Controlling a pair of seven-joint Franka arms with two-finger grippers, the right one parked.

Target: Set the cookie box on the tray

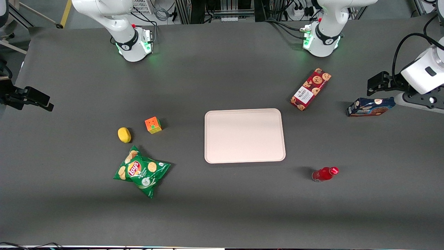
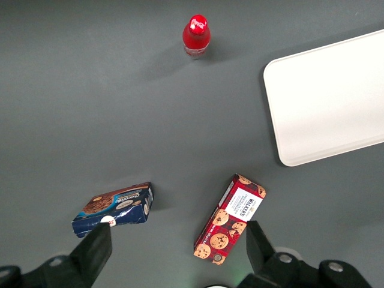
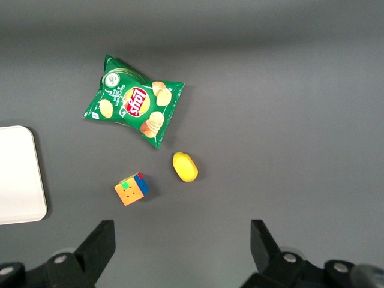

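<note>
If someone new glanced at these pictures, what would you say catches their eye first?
Probably the pale tray lying bare mid-table, with the green chip bag toward the parked arm's end. Toward the working arm's end lie the red cookie box and the navy cookie box, with the hand open above them, holding nothing.

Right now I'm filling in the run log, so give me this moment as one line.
phase: approach | gripper: open, above table, holding nothing | cookie box: on table, working arm's end, ungrasped | tray: bare | red box: between them
</note>
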